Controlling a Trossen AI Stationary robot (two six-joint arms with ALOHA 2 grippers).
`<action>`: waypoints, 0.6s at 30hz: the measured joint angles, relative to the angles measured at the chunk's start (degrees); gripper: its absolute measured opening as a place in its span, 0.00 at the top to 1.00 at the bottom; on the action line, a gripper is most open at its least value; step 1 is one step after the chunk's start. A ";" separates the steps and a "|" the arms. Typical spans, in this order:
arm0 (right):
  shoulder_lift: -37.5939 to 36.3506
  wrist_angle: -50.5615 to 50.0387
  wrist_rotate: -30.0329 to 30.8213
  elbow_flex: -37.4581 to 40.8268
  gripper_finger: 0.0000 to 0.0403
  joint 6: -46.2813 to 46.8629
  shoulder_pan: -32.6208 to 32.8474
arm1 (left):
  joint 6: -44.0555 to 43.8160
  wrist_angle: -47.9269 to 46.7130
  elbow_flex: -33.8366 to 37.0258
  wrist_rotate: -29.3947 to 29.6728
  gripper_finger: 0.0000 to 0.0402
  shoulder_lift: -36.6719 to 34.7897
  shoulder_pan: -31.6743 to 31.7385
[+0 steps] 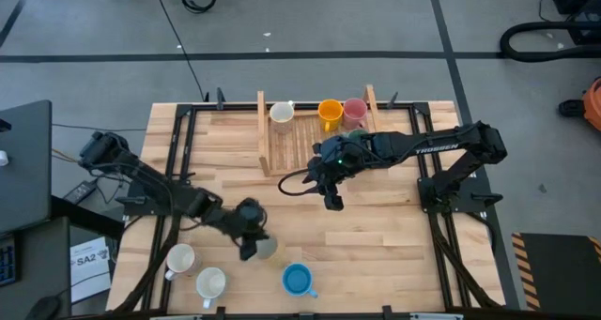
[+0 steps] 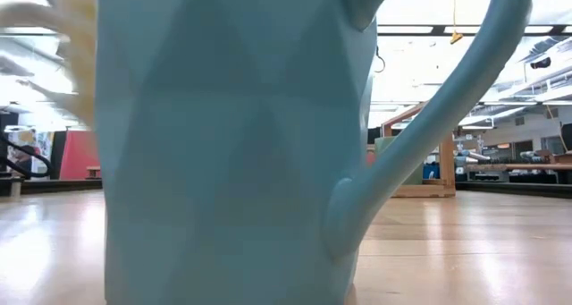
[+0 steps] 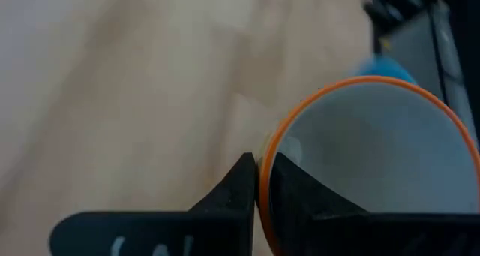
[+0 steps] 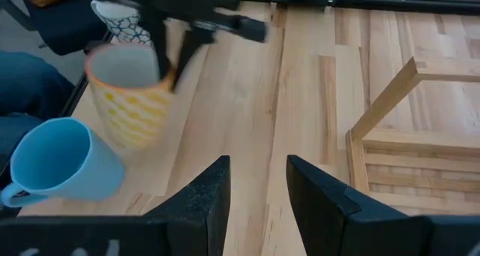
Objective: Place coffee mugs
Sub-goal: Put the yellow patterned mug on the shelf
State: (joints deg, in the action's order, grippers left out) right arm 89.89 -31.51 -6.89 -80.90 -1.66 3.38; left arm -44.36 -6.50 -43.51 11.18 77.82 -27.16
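Note:
My left gripper is shut on a yellow-patterned mug with an orange rim, near the table's front edge left of centre. A blue mug stands on its base just to the right of it and fills the low view. Two white mugs stand at the near left. White, orange and pink mugs stand in the wooden rack at the back. My right gripper hangs open over the table's middle, holding nothing. My left gripper pinches the mug's wall at the orange rim, one finger inside the mug and the other outside. The fingers slant down from the table's left. The mug hangs a little tilted, clear of the table.
Black frame rails run along the table's left and right sides. A bare stretch of wood lies between the rack and the near mugs. My right arm reaches across in front of the rack.

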 joint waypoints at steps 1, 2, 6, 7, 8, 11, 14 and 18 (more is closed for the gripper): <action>0.00 0.04 0.00 0.00 0.66 0.62 0.00 | -0.04 0.15 0.00 0.61 0.92 -0.04 1.59; 0.00 0.20 -0.01 0.00 0.66 1.40 0.00 | -0.07 0.11 0.00 1.26 0.92 -0.04 3.08; 0.00 0.24 -0.01 0.00 0.66 4.18 -0.06 | -0.02 -1.78 0.00 3.71 0.92 -0.04 9.51; 0.00 0.24 -0.01 0.00 0.66 4.60 -0.07 | -0.04 -2.46 0.00 4.16 0.92 -0.04 11.11; 0.00 0.24 0.00 0.00 0.66 4.77 -0.08 | -0.02 -3.33 0.00 4.59 0.92 -0.04 12.77; 0.00 0.24 -0.01 0.00 0.66 4.91 -0.08 | 0.04 -5.50 0.00 4.75 0.92 -0.04 17.41; 0.00 0.24 -0.01 0.00 0.66 4.92 -0.09 | 0.03 -7.33 0.00 4.86 0.92 -0.04 20.93; 0.00 0.24 -0.01 0.00 0.66 4.92 -0.07 | 0.08 -10.36 0.00 4.72 0.92 -0.04 23.61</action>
State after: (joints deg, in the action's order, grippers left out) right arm 89.89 -31.27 -6.90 -80.90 3.27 3.31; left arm -44.28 -16.86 -43.51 15.90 77.78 -3.56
